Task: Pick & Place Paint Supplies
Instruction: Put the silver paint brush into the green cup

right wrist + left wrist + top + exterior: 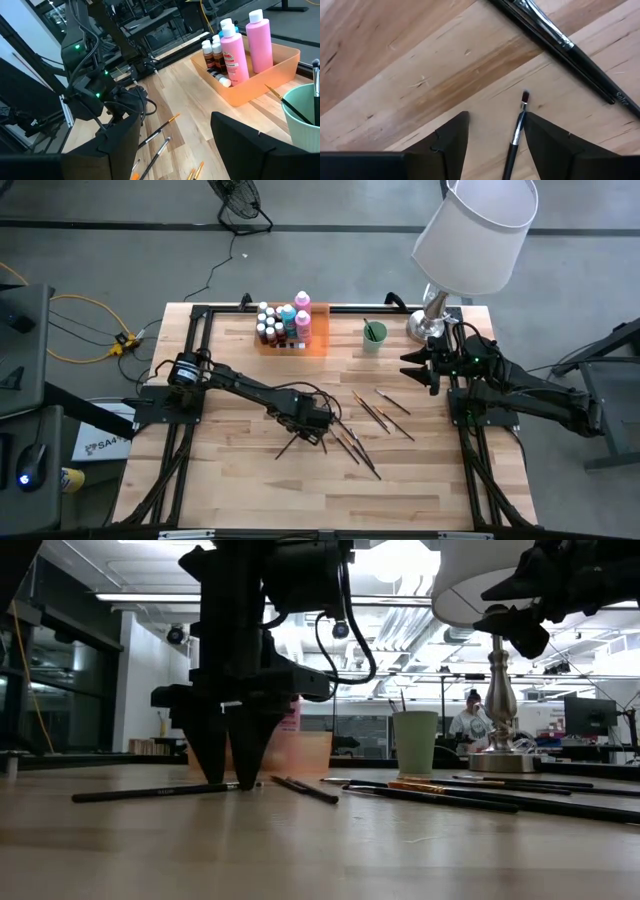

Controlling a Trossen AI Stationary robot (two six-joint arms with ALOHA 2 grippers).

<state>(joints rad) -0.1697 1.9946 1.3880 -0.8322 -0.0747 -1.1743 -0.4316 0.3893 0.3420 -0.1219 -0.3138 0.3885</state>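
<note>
Right, I see my left end effector [492,135] down at the table [240,480], fingers spread astride a thin paintbrush [516,134] that lies flat between them, ungripped. Other paintbrushes [385,412] lie scattered nearby. My right end effector [425,365] waits spread beside the lamp [470,240].
</note>
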